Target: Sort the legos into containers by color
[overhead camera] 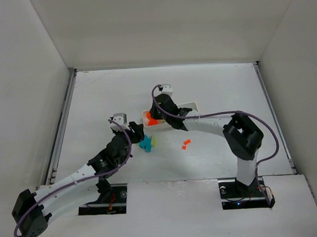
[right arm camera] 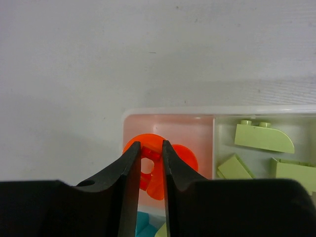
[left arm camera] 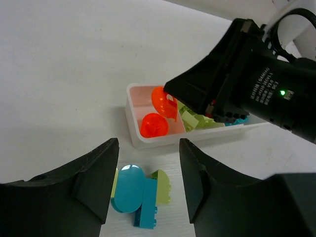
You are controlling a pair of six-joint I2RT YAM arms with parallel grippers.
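Observation:
My right gripper (right arm camera: 148, 154) is shut on a round orange-red lego (right arm camera: 148, 165) and hangs over the left compartment of the white tray (right arm camera: 168, 110). A second orange-red piece (left arm camera: 154, 125) lies in that compartment. Pale yellow-green legos (right arm camera: 261, 138) fill the middle compartment. My left gripper (left arm camera: 148, 173) hovers open above a small cluster on the table just in front of the tray: a round cyan piece (left arm camera: 128, 187), a cyan brick (left arm camera: 147, 211) and a yellow-green brick (left arm camera: 164, 187). Two more orange-red legos lie close together on the table to the right.
The right arm's black wrist (left arm camera: 247, 74) hangs over the tray's middle and right compartments, hiding most of them from the left wrist view. White walls (overhead camera: 32, 76) enclose the table on three sides. The two grippers work close together near the tray's left end.

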